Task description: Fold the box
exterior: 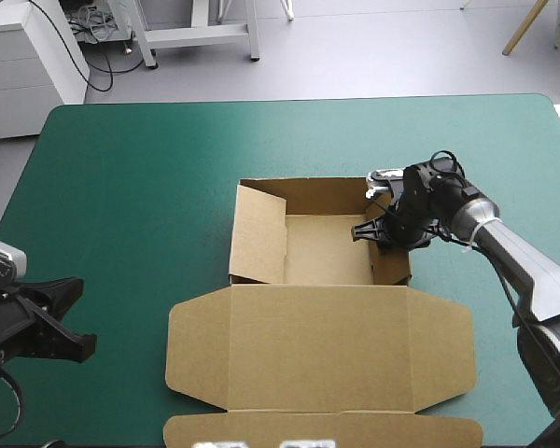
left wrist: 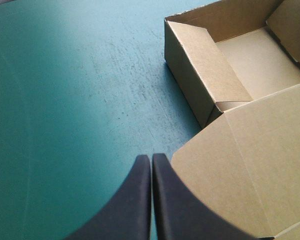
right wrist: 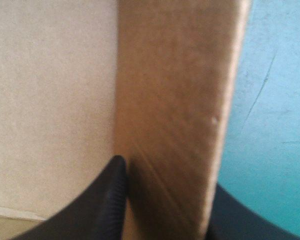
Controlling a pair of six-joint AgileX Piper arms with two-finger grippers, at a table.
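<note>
The right gripper pinches a side wall of the box, the left gripper sits shut and empty, and next that wall probably needs tucking in.

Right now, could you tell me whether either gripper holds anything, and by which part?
The right gripper grips the brown cardboard box by its right side wall; the left gripper, shut, holds nothing.

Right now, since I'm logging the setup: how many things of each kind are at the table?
Brown box: 1
Black tools: 2, the left tool and the right tool
Teal-green cover: 1
Total: 4
</note>
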